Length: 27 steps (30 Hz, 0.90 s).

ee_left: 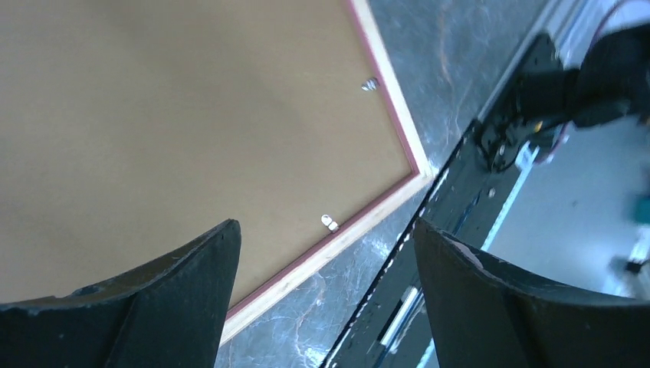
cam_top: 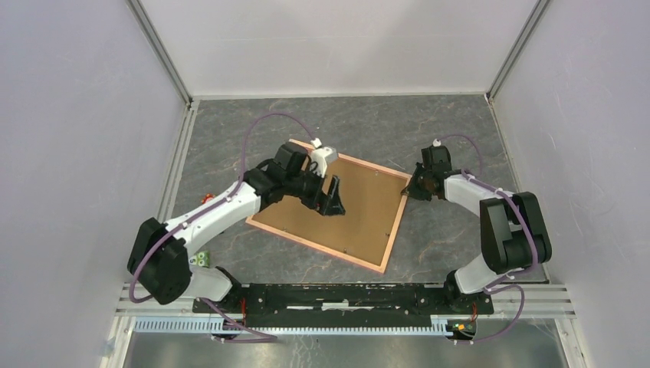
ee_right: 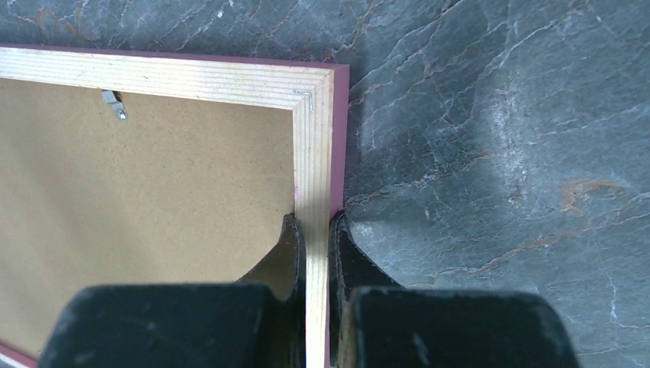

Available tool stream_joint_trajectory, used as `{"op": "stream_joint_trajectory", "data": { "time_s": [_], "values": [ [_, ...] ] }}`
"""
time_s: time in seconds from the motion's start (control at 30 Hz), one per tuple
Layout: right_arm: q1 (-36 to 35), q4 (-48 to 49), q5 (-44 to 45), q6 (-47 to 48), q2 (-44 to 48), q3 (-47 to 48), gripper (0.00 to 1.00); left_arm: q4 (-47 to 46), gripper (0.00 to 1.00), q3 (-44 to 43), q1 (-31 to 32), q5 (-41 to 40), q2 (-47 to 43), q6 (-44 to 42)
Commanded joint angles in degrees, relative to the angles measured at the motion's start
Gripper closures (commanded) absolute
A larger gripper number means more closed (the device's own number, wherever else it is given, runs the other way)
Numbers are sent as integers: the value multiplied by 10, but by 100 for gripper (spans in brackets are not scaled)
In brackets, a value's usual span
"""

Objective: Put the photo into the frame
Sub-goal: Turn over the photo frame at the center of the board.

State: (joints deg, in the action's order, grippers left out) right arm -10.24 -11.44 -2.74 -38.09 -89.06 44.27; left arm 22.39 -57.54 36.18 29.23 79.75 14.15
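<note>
Jaws of right gripper (ee_right: 314,224) pinched on frame (ee_right: 192,77) edge, left gripper (ee_left: 326,227) spread wide over backing board (ee_left: 153,115)

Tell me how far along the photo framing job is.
Done: the board lies in the face-down frame. In hand: right gripper shut on the frame's edge, left gripper open over the board. Left: no photo shows, so I can't tell if it's in.

The left gripper (ee_left: 326,230) hangs tilted downward, jaws spread wide, nothing between them. The right gripper (ee_right: 316,222), arm folded at the elbow, pinches between its fingertips the rim of the frame (ee_right: 314,146).
</note>
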Motion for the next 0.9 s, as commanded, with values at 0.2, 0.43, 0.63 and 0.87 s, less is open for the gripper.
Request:
{"op": "stream_joint_trajectory", "data": {
  "time_s": [0.2,0.43,0.63,0.87],
  "values": [
    [9,-111,-74,-56,-46,120,100,-80,4,68,247,-178,-94,-221],
    [9,-118,-75,-63,-17,126,100,-192,2,154,352,-252,-80,-330],
    [10,-126,-76,-66,8,133,100,-221,2,161,375,-256,-47,-345],
    [10,-125,-83,-89,21,140,100,-262,0,167,405,-277,-8,-377]
  ]
}}
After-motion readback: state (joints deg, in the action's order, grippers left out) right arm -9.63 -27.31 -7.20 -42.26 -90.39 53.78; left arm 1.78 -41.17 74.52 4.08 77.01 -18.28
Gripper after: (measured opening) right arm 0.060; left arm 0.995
